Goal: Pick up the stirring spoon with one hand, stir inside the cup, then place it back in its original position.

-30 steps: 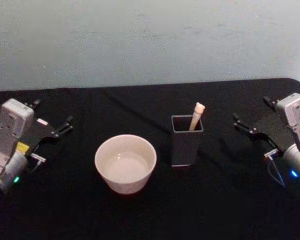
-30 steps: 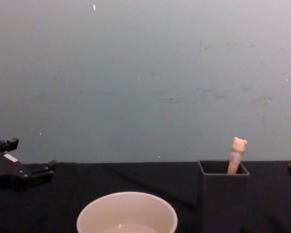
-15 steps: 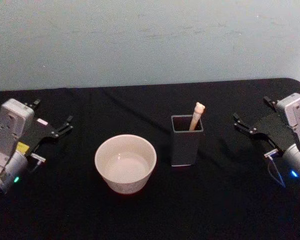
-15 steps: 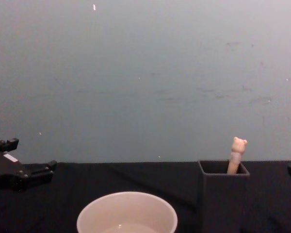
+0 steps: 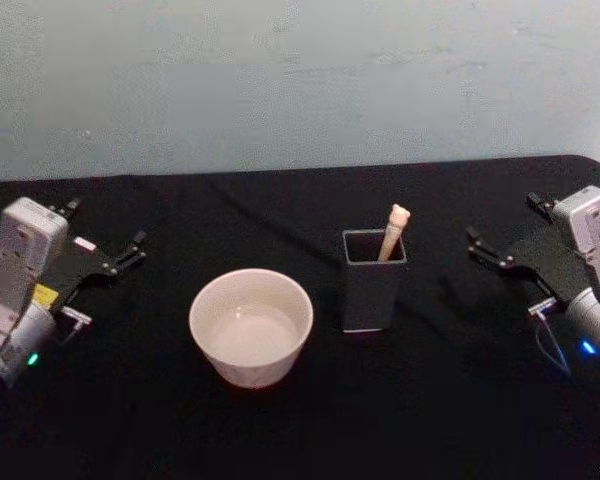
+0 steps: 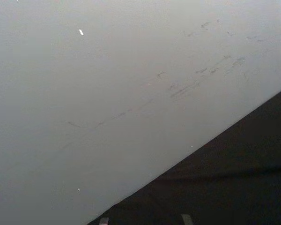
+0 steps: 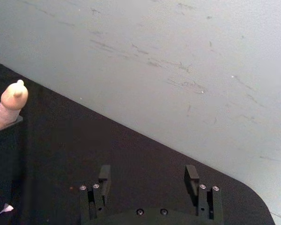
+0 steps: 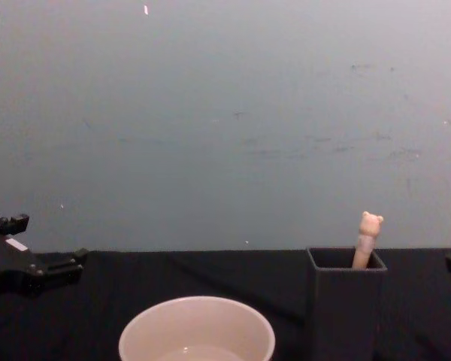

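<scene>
Two pincers flank the work in the head view. My left pincer (image 5: 105, 228) hovers over the left side of the black table (image 5: 300, 430), fingers spread, nothing between them. My right pincer (image 5: 503, 220) hovers at the right side, likewise spread and empty. The cup (image 5: 250, 325) sits near the centre. To its right, not touching, stands the dark grey holder (image 5: 370, 290). The stirring spoon (image 5: 393, 230) stands in the holder, leaning into its far right corner, bear head up.

Chest view: the left pincer (image 8: 45, 241) is at the left edge, well apart from the cup (image 8: 197, 331). The spoon (image 8: 368, 237) rises above the rim of the holder (image 8: 346, 308).

Left wrist view: two fingertips (image 6: 186, 218) show, set apart.

Right wrist view: the right pincer (image 7: 147, 176) is spread wide, and both fingers (image 7: 104, 174) are bare. The spoon's bear head (image 7: 11, 101) pokes out of the holder (image 7: 2, 154), well apart from the pincer.
</scene>
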